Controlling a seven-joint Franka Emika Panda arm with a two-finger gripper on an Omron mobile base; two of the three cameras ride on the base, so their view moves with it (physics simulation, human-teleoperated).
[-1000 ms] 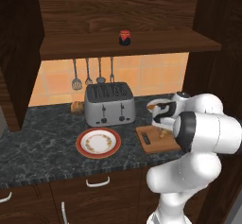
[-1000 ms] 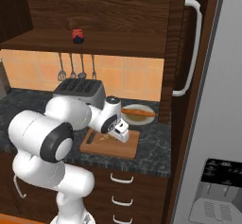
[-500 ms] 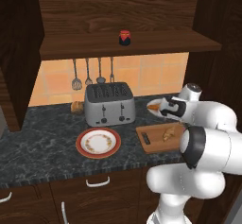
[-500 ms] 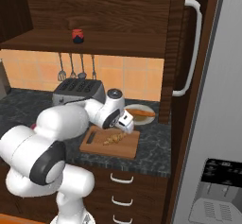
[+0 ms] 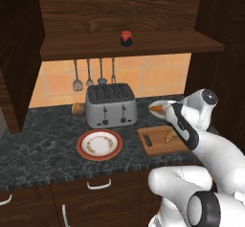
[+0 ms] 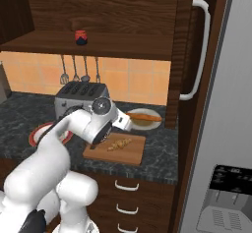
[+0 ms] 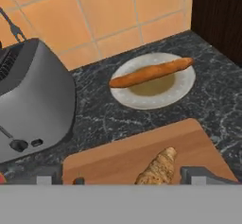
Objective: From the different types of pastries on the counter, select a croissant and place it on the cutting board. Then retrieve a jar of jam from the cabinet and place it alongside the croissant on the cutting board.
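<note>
Hand view: the gripper [image 7: 122, 176] hangs spread wide and empty, its two fingertips [image 7: 47, 176] low at either side, with the croissant [image 7: 156, 168] lying loose between them on the cutting board [image 7: 108, 159] just below. Beyond the board, a long orange-brown pastry [image 7: 151, 73] rests across a white plate [image 7: 182, 85] on the counter [image 7: 212, 100]. Off to one side stands a toaster [image 7: 33, 105]. Farthest and higher up, the orange tiled wall runs behind the counter.
</note>
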